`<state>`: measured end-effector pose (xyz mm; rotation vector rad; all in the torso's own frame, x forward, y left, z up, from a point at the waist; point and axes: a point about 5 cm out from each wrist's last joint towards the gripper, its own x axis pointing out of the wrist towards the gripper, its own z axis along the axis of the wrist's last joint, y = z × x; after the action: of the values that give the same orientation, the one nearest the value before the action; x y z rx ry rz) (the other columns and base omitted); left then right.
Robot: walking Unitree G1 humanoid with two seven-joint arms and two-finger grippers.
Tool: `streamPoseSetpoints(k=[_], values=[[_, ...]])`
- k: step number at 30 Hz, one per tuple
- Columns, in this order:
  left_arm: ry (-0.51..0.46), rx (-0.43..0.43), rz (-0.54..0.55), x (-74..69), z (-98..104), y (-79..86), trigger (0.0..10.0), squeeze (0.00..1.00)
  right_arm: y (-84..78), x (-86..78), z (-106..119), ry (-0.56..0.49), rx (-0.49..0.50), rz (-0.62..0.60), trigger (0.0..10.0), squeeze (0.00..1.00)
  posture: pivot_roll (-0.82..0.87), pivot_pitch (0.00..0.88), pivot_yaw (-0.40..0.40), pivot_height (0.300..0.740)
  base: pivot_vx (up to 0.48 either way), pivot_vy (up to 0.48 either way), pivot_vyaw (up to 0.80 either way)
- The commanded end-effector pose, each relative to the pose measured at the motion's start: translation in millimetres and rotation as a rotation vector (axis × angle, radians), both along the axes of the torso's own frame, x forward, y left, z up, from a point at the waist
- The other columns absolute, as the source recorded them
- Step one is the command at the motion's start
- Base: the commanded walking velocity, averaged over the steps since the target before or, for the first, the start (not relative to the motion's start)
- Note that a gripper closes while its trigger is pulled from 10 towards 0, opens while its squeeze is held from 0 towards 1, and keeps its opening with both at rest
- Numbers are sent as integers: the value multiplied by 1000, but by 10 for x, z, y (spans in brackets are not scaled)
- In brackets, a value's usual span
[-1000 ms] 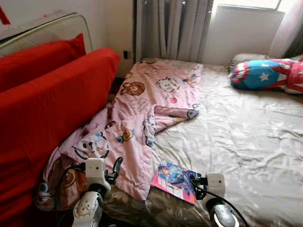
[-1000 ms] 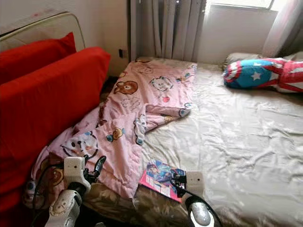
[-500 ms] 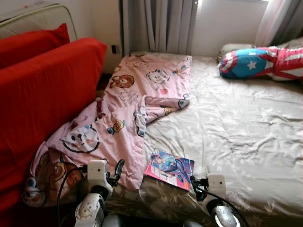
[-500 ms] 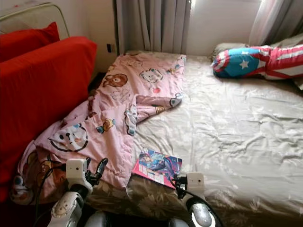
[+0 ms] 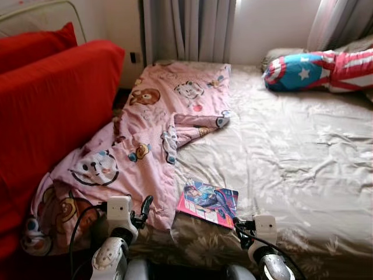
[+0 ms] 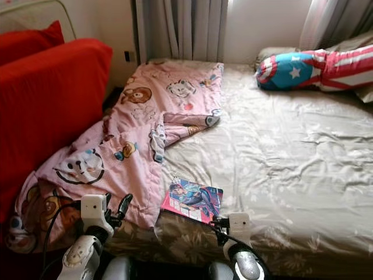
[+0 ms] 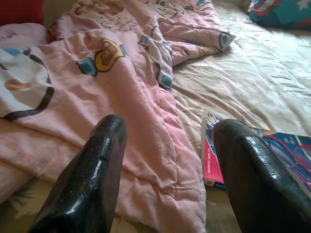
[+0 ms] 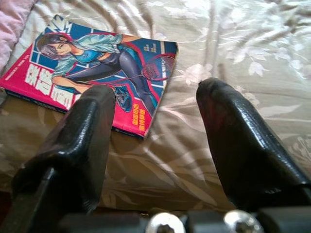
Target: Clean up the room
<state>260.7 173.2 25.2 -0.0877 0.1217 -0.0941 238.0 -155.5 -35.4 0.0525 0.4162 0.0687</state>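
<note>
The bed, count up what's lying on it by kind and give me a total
Pink cartoon-print quilt: 1
Pink and blue comic book: 1
Blue, red and white star-print pillow: 1
Beige-grey pillow behind the star-print one: at least 1
Total: at least 4 things on the bed's beige floral sheet.

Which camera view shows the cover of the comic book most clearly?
The right wrist view: the comic book is close there, and its drawn figure with a racket is plain to see. The two eye views show it small near the bed's front edge, beside the pink blanket. The left wrist view catches its spine and one corner.
</note>
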Motion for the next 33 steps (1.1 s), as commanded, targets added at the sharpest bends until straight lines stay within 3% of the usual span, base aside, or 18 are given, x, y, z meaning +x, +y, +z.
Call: streamPoseSetpoints(k=[1,14,27,33], values=[[3,-5,-12,10,5,-25,10000,0,-12,13,5,2,-1,-7,10000,0,-52,31,-41,617,0,0,0],[12,-5,-23,8,1,-51,10000,0,45,32,45,-38,-2,19,10000,0,-48,36,-38,617,0,0,0],[19,-8,-39,6,3,-95,10000,0,94,33,72,-65,6,29,10000,0,-49,39,-36,617,0,0,800],[20,-8,-41,7,3,-95,10000,0,88,26,65,-61,14,10,10000,0,-49,39,-35,617,0,0,265]])
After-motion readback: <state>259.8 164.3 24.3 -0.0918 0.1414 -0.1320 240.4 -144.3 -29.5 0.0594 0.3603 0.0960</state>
